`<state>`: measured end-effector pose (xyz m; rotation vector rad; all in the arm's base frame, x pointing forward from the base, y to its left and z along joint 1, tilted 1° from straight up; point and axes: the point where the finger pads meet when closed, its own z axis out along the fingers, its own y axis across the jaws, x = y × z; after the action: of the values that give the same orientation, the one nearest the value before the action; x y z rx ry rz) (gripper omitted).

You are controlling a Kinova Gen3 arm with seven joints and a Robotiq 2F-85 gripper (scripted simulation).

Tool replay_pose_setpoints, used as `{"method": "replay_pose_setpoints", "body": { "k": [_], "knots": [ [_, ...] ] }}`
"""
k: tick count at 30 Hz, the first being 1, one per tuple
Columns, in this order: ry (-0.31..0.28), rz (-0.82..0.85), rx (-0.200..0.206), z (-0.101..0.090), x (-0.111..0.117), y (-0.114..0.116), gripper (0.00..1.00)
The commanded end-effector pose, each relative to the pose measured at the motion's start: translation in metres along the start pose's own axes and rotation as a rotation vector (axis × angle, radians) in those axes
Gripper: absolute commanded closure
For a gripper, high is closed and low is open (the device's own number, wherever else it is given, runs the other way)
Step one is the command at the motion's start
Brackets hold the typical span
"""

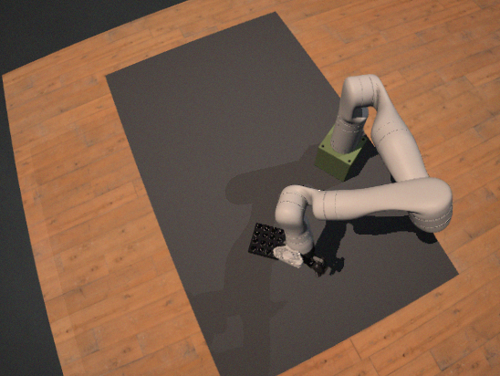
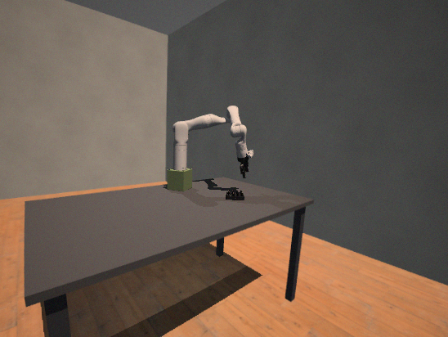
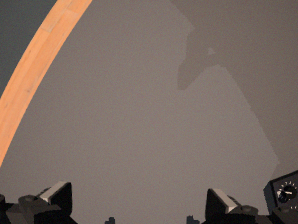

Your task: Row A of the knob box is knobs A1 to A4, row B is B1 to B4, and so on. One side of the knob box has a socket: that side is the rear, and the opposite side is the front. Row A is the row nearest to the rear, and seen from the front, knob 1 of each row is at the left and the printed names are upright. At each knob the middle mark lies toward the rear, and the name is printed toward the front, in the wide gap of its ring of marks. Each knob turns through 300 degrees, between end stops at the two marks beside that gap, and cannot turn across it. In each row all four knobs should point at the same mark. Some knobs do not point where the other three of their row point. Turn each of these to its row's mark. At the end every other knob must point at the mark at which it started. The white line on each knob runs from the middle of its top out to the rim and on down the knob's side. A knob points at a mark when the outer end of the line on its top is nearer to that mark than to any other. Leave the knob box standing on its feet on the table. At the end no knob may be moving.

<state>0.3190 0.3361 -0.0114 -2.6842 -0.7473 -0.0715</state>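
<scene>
The knob box [image 1: 265, 239] [image 2: 235, 195] is a small black box with rows of dark knobs, standing on the grey table [image 1: 205, 137] [image 2: 123, 221]. In the wrist view only one corner of it [image 3: 286, 192] shows at the right edge, with one knob and its ring of marks. My gripper [image 1: 319, 266] [image 2: 244, 171] [image 3: 138, 202] is open and empty. It hangs well above the table, just off the box's side and clear of the knobs. The knob lines are too small to read in any view.
The arm's green base block [image 1: 339, 157] [image 2: 179, 179] stands at the table's far side. The arm's forearm [image 1: 374, 201] reaches over the table behind the box. The table edge and wooden floor [image 3: 53, 56] lie beyond the gripper.
</scene>
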Motion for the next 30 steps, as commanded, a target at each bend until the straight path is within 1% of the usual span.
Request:
{"method": "replay_pose_setpoints", "body": {
  "k": [1,2,4,12,14,19,21,29,30],
  "knots": [
    [0.0,0.003,-0.003,0.0,0.0,0.002,0.0],
    [0.0,0.003,-0.003,0.0,0.0,0.002,0.0],
    [-0.013,-0.024,-0.036,0.0,-0.005,0.019,0.0],
    [-0.013,-0.024,-0.036,0.0,-0.005,0.019,0.0],
    [-0.026,-0.049,-0.068,-0.001,-0.01,0.035,0.0],
    [-0.026,-0.049,-0.068,-0.001,-0.01,0.035,0.0],
    [-0.04,-0.074,-0.097,-0.002,-0.014,0.05,0.0],
    [-0.04,-0.074,-0.097,-0.002,-0.014,0.05,0.0],
    [-0.046,-0.086,-0.111,-0.003,-0.017,0.057,0.0]
  ]
}}
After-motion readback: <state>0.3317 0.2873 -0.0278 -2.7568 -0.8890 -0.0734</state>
